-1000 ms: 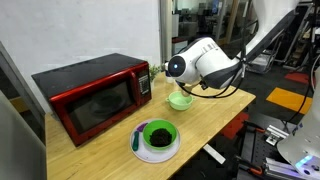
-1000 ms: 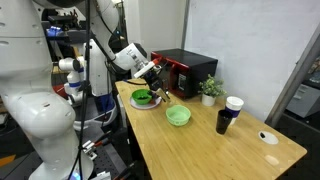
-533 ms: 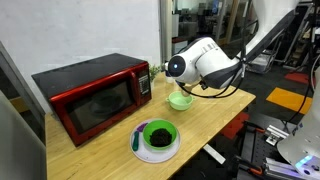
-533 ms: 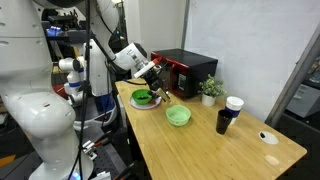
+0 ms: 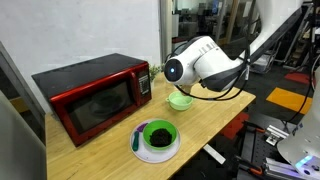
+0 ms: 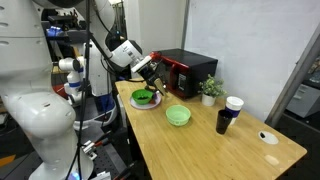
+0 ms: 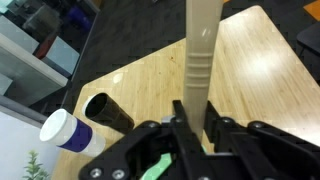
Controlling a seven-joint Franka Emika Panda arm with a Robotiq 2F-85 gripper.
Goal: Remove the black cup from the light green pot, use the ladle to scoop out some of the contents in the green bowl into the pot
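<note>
Ladle (image 7: 198,60) clamped in pincer (image 7: 193,122), black cup (image 6: 222,121) apart from light green pot (image 6: 178,116)

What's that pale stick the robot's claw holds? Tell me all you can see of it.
It is the ladle: a long, flat, cream-coloured handle, plastic by its look, with a ribbed stretch partway along. The gripper is shut on it, and it points straight out from the gripper above the wooden table. Nothing else visibly touches it. The wrist view cuts off its handle end.
</note>
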